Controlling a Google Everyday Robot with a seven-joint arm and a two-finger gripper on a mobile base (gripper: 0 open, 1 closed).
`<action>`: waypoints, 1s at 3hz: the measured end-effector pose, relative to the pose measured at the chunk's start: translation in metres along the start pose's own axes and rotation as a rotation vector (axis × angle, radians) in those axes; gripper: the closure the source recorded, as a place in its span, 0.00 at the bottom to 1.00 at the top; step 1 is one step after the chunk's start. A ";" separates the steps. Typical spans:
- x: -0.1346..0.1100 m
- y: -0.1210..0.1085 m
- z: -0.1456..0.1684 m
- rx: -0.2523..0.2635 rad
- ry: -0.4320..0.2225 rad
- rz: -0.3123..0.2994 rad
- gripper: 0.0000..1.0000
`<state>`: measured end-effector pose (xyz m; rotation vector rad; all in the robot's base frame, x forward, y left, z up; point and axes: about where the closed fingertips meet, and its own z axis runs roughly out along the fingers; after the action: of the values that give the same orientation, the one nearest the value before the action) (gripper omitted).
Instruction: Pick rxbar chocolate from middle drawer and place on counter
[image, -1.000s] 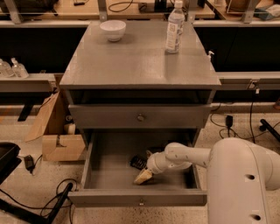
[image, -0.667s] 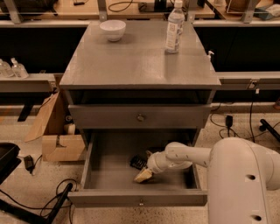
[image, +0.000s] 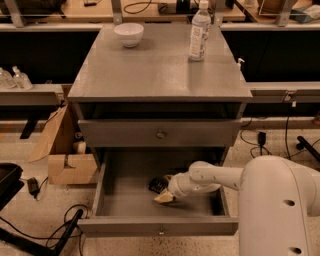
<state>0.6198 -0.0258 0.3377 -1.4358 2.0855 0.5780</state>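
Alignment is being demanded, since the gripper (image: 165, 197), its grip state not discernible, is being held low in the open middle drawer (image: 125, 197) just beside the rxbar chocolate (image: 157, 184) on the drawer floor, whose narrow width is being judged the surest place for clamping.

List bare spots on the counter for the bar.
Counter: whole front half bare, plus the gap between white bowl and water bottle at the back. Middle drawer: crowded mid-right, where the gripper sits by the rxbar chocolate; left floor bare.
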 end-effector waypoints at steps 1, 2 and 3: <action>-0.002 0.000 -0.003 0.000 0.000 0.000 1.00; -0.002 0.000 -0.003 0.000 0.000 0.000 1.00; -0.002 0.000 -0.003 0.000 0.000 0.000 1.00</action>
<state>0.6198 -0.0258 0.3415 -1.4360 2.0853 0.5781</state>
